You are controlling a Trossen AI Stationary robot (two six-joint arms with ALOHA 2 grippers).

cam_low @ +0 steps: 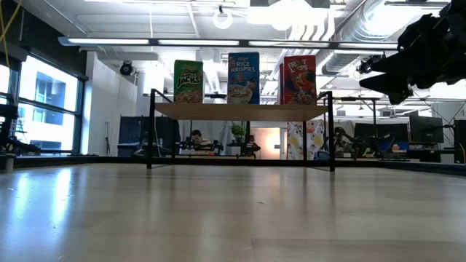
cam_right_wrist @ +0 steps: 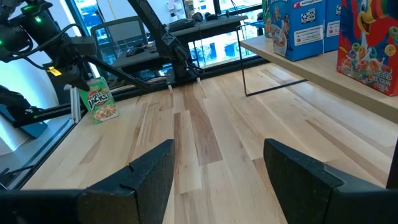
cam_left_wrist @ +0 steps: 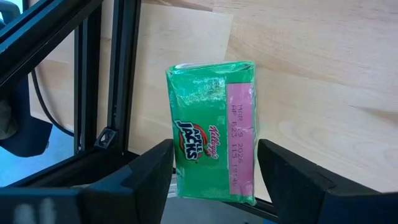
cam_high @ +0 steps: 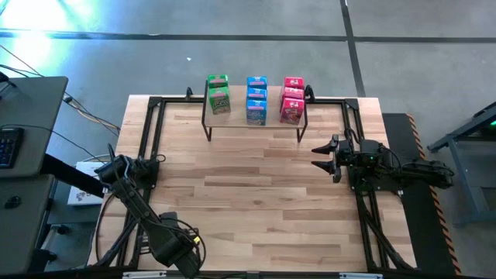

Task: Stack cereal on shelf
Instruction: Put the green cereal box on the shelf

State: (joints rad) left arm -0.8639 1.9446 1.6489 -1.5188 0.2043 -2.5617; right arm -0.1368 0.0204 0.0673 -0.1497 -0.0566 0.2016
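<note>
A green cereal box (cam_left_wrist: 208,130) stands near the table's left edge, beside the black frame rail, and also shows in the right wrist view as the green box (cam_right_wrist: 101,104). My left gripper (cam_left_wrist: 215,177) comes down over it and hides it in the high view, where the left gripper (cam_high: 116,167) is at the left edge. The shelf (cam_low: 240,111) at the table's far side carries green (cam_high: 218,94), blue (cam_high: 256,101) and red (cam_high: 292,101) cereal boxes upright on its plank. My right gripper (cam_right_wrist: 217,168) waits open at the right edge, pointing level across the table. My left gripper has the green box between its two fingers, one finger (cam_left_wrist: 155,171) against one side (cam_left_wrist: 178,163) and the other against the opposite, pink-edged side (cam_left_wrist: 249,163). The fingers come from above, slanting down. The box stands upright, and I cannot tell whether its bottom is clear of the wood.
Black frame rails (cam_high: 147,147) run along the table's left and right edges. The shelf's thin black legs (cam_low: 151,131) stand on the far part of the tabletop. Bare wood (cam_high: 248,194) lies between the arms. Beyond the table is a room with desks and screens.
</note>
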